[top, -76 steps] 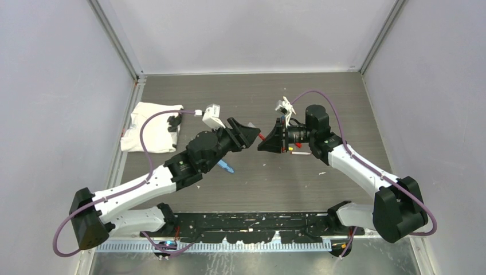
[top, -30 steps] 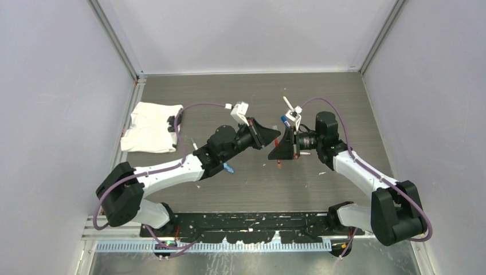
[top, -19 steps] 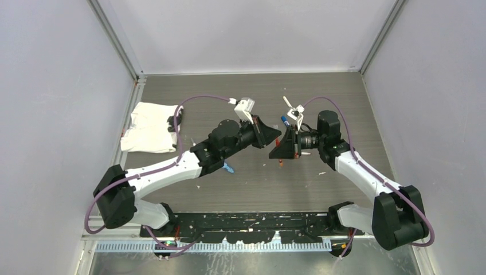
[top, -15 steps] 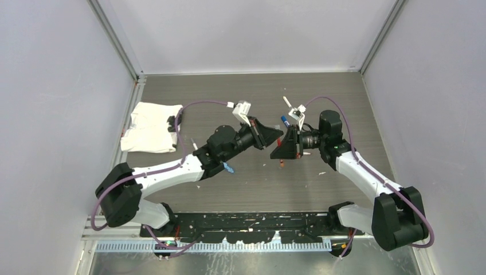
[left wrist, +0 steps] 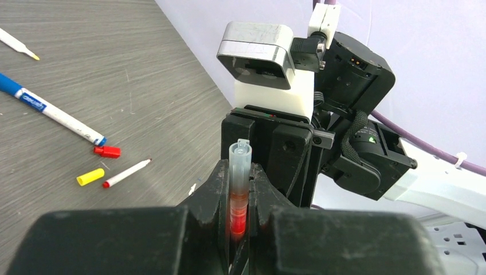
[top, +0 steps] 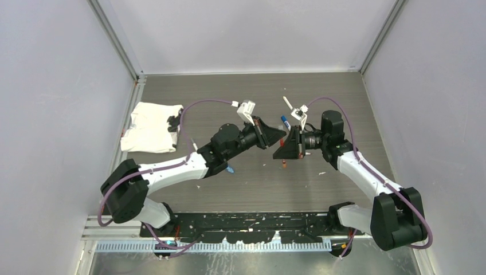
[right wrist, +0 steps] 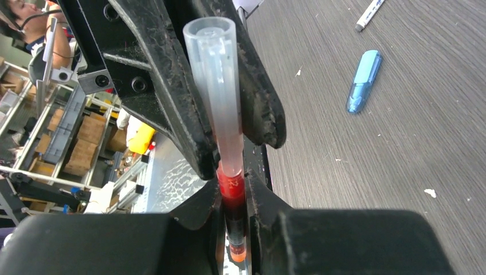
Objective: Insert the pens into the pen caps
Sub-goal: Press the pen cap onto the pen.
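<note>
My left gripper [top: 276,136] and right gripper [top: 286,146] are almost tip to tip above the middle of the table. In the left wrist view, the left gripper [left wrist: 239,175] is shut on a white-barrelled pen [left wrist: 239,160] with a red section. In the right wrist view, the right gripper [right wrist: 232,195] is shut on the same pen. The pen's barrel [right wrist: 220,97] rises out of the right gripper between the left fingers [right wrist: 172,97]. On the table lie a blue pen [left wrist: 51,114], a loose red cap [left wrist: 108,151], a yellow cap [left wrist: 90,176] and a red-tipped pen [left wrist: 127,173].
A white cloth [top: 150,127] lies at the left edge of the table. A light-blue oblong piece [right wrist: 363,81] lies below the left arm [top: 229,168]. A yellow-tipped pen [left wrist: 17,44] lies at the far side. A small red piece [top: 283,166] lies under the grippers.
The left arm has stretched out to the right and both grippers have drifted right. The gap between their tips was already small, and they still do not touch.
</note>
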You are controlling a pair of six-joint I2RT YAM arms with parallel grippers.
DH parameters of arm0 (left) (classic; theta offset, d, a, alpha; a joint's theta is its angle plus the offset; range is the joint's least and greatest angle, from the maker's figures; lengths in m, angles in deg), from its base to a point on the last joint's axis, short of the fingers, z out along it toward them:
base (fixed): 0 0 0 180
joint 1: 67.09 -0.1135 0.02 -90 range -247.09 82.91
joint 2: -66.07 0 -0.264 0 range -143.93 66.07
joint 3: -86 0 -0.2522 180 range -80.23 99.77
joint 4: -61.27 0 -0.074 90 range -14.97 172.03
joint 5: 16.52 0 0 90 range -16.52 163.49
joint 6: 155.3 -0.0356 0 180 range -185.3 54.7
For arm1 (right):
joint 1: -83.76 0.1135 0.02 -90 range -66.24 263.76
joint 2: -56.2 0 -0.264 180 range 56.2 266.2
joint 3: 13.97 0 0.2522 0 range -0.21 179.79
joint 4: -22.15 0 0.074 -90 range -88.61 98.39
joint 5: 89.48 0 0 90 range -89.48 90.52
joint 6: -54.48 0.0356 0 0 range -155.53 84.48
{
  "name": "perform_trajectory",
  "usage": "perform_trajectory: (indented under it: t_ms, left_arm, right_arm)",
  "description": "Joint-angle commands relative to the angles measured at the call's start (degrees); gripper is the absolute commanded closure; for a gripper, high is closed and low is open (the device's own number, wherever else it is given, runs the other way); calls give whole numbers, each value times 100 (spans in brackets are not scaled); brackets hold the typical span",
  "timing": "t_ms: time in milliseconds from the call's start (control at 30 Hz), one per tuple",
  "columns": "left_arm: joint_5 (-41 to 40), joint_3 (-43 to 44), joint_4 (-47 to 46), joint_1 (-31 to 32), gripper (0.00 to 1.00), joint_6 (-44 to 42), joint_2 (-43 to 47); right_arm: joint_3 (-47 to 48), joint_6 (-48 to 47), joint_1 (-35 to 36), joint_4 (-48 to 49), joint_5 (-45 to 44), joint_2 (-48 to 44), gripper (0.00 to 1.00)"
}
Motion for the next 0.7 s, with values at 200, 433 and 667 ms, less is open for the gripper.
perform_trajectory:
  t_ms: [200,433,667]
  left_arm:
    - [2530,-689,2015,897,99,359,641]
    - [853,-727,905,522,80,64,973]
    - [270,-1019,-300,341,57,503,855]
  right_arm:
    - [328,706,-443,2223,-1677,200,100]
    - [308,453,61,2268,-1302,317,100]
    - [342,371,235,2259,-1064,378,100]
